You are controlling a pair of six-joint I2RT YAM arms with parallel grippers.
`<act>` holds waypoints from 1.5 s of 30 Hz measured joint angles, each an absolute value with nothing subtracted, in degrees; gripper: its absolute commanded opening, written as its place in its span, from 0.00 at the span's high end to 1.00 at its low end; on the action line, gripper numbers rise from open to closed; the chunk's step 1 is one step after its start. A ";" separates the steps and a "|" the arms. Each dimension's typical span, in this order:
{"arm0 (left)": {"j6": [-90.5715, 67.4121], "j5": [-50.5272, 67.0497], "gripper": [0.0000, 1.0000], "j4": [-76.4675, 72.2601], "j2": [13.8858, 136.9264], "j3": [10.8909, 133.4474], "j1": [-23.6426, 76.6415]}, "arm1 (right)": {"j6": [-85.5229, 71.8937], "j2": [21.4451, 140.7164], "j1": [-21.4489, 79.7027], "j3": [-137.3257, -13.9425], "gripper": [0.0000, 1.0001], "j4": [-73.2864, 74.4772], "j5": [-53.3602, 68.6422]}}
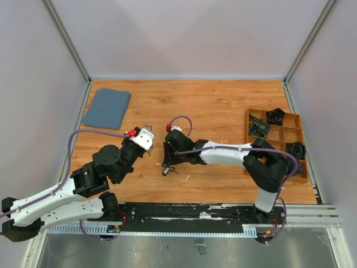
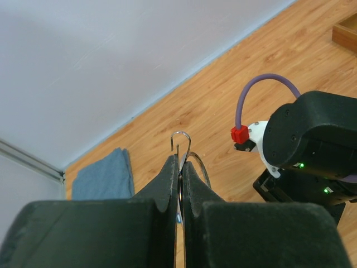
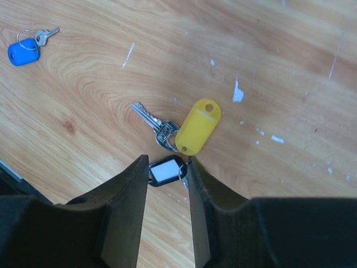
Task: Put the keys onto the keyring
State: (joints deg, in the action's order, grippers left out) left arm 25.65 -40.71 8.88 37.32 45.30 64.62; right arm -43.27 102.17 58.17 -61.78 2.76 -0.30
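My left gripper (image 2: 181,163) is shut on the keyring (image 2: 180,137), a thin silver wire loop that sticks up past its fingertips; it hangs above the table left of centre (image 1: 148,129). My right gripper (image 3: 167,165) is low over the table (image 1: 167,161), its jaws still partly open and closing around a black tag with a white label (image 3: 165,171) that has a small ring at one end. Just beyond lie a yellow tag (image 3: 199,126) joined to a silver key (image 3: 156,125). A blue-tagged key (image 3: 22,53) lies apart, at the far left of that view.
A folded blue cloth (image 1: 107,107) lies at the back left. A wooden compartment tray (image 1: 247,128) with dark items stands at the right. The right arm's wrist (image 2: 312,139) is close in front of the left gripper.
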 measured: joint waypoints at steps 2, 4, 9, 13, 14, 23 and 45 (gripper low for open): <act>25.65 -40.93 0.99 9.13 37.19 45.30 64.62 | -39.64 102.63 58.17 -63.20 0.67 3.55 -0.16; 25.65 -41.10 1.00 9.23 37.08 45.30 64.62 | -34.79 103.50 58.17 -65.10 0.67 4.56 0.56; 25.65 -41.32 1.00 9.30 36.95 45.30 64.62 | -24.36 106.19 58.17 -69.19 0.68 6.55 4.58; 25.63 -41.32 0.99 9.39 36.97 45.30 64.62 | -17.63 108.09 58.17 -71.57 0.68 9.17 7.53; 25.65 -41.32 0.99 9.41 36.97 45.30 64.62 | -16.99 108.16 58.17 -71.70 0.68 9.47 7.79; 25.63 -41.30 1.00 9.61 37.23 45.30 64.62 | -11.84 109.97 58.17 -74.13 0.71 13.61 9.06; 25.65 -41.30 0.99 9.65 39.38 45.43 64.62 | -10.44 112.20 58.17 -75.20 0.95 14.76 9.96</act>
State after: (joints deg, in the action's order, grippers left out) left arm 25.65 -41.30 9.65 39.38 45.43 64.62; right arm -10.44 112.20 58.17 -75.20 14.76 9.96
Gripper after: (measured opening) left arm 0.027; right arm 0.080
